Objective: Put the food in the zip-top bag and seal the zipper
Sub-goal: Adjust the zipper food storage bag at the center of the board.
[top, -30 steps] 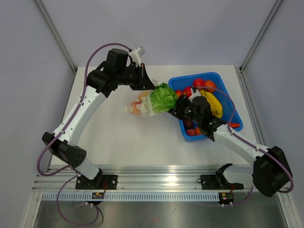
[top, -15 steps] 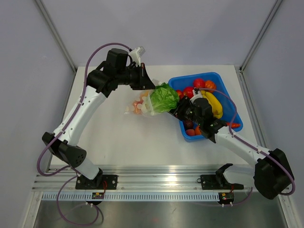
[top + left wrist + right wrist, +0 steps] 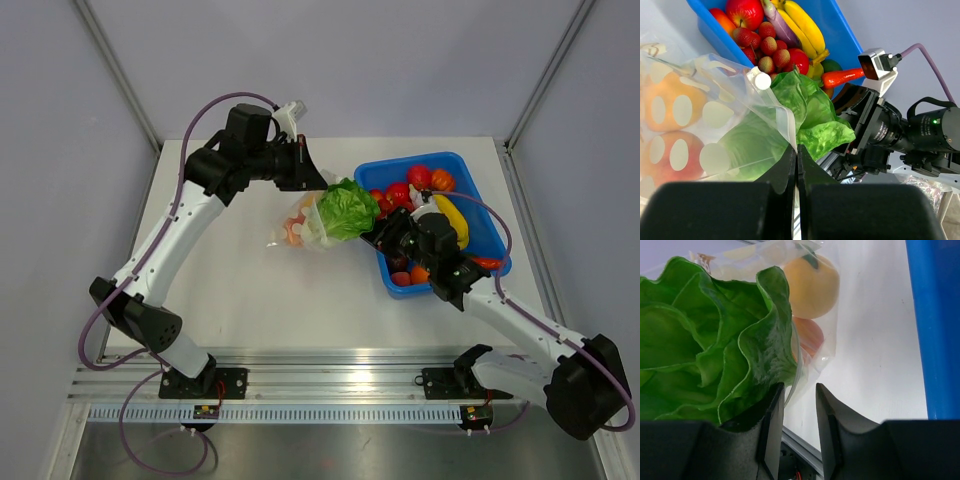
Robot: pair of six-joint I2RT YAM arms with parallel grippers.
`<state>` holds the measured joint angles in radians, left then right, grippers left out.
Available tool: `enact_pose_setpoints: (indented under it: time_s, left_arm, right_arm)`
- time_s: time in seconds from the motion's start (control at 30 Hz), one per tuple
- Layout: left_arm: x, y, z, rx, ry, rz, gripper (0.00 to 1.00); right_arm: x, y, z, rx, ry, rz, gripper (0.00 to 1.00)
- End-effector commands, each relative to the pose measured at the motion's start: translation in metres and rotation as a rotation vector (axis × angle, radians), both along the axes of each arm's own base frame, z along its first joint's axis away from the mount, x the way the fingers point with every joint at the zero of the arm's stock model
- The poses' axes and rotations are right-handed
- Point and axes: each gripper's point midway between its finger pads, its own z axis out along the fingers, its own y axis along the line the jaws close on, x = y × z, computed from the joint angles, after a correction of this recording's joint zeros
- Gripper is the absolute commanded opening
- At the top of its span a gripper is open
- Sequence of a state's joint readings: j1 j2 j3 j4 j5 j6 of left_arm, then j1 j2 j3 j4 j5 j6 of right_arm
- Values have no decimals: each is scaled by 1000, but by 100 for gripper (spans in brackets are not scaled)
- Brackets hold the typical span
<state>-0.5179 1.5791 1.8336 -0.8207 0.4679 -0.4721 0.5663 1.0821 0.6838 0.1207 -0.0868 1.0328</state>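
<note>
- 2 round fruits (image 3: 672, 107) sit inside the zip-top bag (image 3: 290, 228); the lettuce (image 3: 345, 208) is halfway through its mouth.
- left gripper (image 3: 797, 165) pinches the bag's mouth edge.
- right gripper (image 3: 799, 400), slightly spread and empty, is beside the lettuce.
- most food (image 3: 420, 182) lies in the blue tray (image 3: 455, 157); sealing is not yet done.

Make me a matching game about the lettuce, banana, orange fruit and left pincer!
1 leafy green plastic lettuce
2 long yellow toy banana
3 round orange toy fruit
4 left pincer

A in the blue rectangular tray
B wholly inside the clear dotted plastic bag
C poking out of the bag's mouth
D shut on the bag's edge

Pairs: 1-C, 2-A, 3-B, 4-D
</note>
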Motion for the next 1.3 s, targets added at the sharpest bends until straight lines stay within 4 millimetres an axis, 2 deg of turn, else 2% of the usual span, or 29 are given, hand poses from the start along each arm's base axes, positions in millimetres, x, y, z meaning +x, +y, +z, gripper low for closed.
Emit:
enact_pose_setpoints:
  time_s: [0.0, 0.03, 0.2, 0.37, 0.5, 0.57, 0.6, 0.67, 0.7, 0.73, 0.87, 0.9, 1.03, 1.2, 1.27]
  left_arm:
    - [-3, -4, 28, -80, -70, -24, 0]
    - [-3, -5, 29, -87, -70, -29, 0]
    - [-5, -6, 32, -100, -68, -38, 0]
    - [-6, -8, 31, -107, -62, -51, 0]
    - [-6, -11, 27, -113, -46, -58, 0]
    - [-5, -9, 24, -101, -44, -51, 0]
    - [-4, -9, 23, -94, -49, -50, 0]
    - [-3, -7, 20, -81, -46, -40, 0]
    - [-3, -7, 17, -74, -45, -41, 0]
    - [-2, -6, 15, -69, -42, -37, 0]
    - [-2, -7, -3, -50, -5, -49, 0]
    - [-2, -8, -9, -46, 10, -50, 0]
    - [-4, -14, -14, -73, 33, -65, 0]
    - [-4, -18, -10, -102, 39, -76, 0]
    - [-4, -19, -6, -114, 32, -79, 0]
  right_arm:
    - [4, 0, 15, 19, -43, -6, 38]
    - [6, 4, 18, 27, -51, 6, 38]
    - [13, 26, 6, 59, -28, 86, 39]
    - [23, 35, -4, 57, -10, 100, 37]
    - [29, 50, 11, 124, -63, 150, 35]
    - [27, 51, 14, 156, -67, 153, 36]
    - [28, 50, 23, 181, -100, 148, 36]
    - [23, 47, 21, 218, -105, 139, 38]
    - [22, 46, 37, 264, -164, 138, 39]
    - [19, 43, 32, 278, -162, 132, 39]
    - [19, 47, 40, 299, -196, 158, 39]
    - [20, 50, 30, 281, -164, 163, 39]
    - [28, 55, 12, 267, -134, 162, 38]
    - [35, 65, -17, 226, -87, 150, 36]
    - [39, 66, -22, 218, -81, 142, 36]
